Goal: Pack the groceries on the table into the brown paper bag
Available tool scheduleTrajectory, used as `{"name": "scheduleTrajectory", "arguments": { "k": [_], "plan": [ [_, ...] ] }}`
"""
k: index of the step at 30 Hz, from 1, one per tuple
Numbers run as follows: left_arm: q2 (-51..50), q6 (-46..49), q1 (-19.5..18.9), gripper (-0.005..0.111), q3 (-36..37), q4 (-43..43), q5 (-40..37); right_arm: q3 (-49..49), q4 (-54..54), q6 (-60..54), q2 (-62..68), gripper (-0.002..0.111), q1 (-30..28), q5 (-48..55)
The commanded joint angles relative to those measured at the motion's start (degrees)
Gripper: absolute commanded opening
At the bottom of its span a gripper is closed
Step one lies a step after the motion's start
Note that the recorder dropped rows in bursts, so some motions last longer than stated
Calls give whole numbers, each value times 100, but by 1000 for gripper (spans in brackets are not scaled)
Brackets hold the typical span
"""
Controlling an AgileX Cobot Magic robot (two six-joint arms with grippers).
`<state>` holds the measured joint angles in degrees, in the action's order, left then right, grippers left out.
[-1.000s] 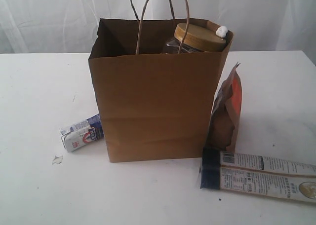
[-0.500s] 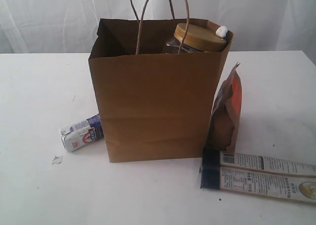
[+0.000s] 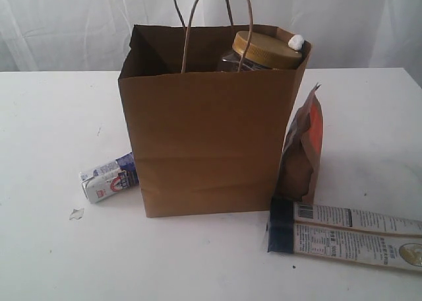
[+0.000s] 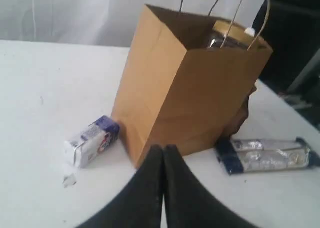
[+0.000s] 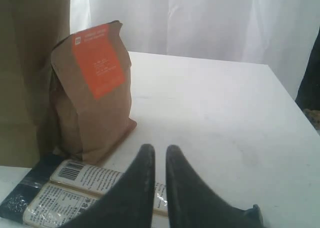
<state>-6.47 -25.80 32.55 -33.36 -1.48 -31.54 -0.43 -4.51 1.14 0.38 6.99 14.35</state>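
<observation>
The brown paper bag (image 3: 204, 142) stands upright on the white table (image 3: 53, 116). Inside it, a gold-lidded clear jar (image 3: 266, 48) and a bottle's white cap (image 3: 295, 42) rise above the rim. A small white-blue carton (image 3: 109, 177) lies against the bag's left side. Leaning on its right side is a brown-orange pouch (image 3: 303, 149), with a long white-blue packet (image 3: 349, 235) flat in front of it. My left gripper (image 4: 163, 148) is shut and empty, facing the bag's near corner (image 4: 190, 98). My right gripper (image 5: 160, 149) hovers over the packet (image 5: 70, 188) near the pouch (image 5: 92, 88), a thin slit between its tips, holding nothing.
A small white scrap (image 3: 76, 213) lies on the table in front of the carton. A white curtain (image 3: 66, 24) hangs behind the table. The table's right edge (image 5: 295, 113) runs past the pouch. Neither arm shows in the exterior view.
</observation>
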Motion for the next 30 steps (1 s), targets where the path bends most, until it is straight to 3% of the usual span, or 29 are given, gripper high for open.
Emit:
{"name": "scheduleTrajectory", "arguments": {
  "k": [1, 5, 7, 15, 19, 21, 30],
  "plan": [
    [-1082, 618, 17, 25, -1222, -426, -1360, 43, 15, -36, -38, 9, -15, -37],
    [-1891, 1335, 17, 60, -1788, -611, -1734, 43, 15, -36, -38, 9, -15, -37],
    [-2349, 1429, 17, 69, -1952, -888, -1904, 43, 15, -36, -38, 9, -15, -37],
    [-4243, 2548, 17, 69, -2077, -797, -2535, 43, 15, -36, -38, 9, -15, -27],
    [-4734, 3182, 17, 69, -2077, 226, -2048, 43, 15, -36, -38, 9, -15, -27],
    [-4844, 3441, 7, 69, -2077, 341, -1991, 43, 15, -36, -38, 9, -15, -27],
    [-5866, 4135, -636, 69, -2328, 877, -1771, 43, 15, -36, -38, 9, -15, -27]
  ]
}}
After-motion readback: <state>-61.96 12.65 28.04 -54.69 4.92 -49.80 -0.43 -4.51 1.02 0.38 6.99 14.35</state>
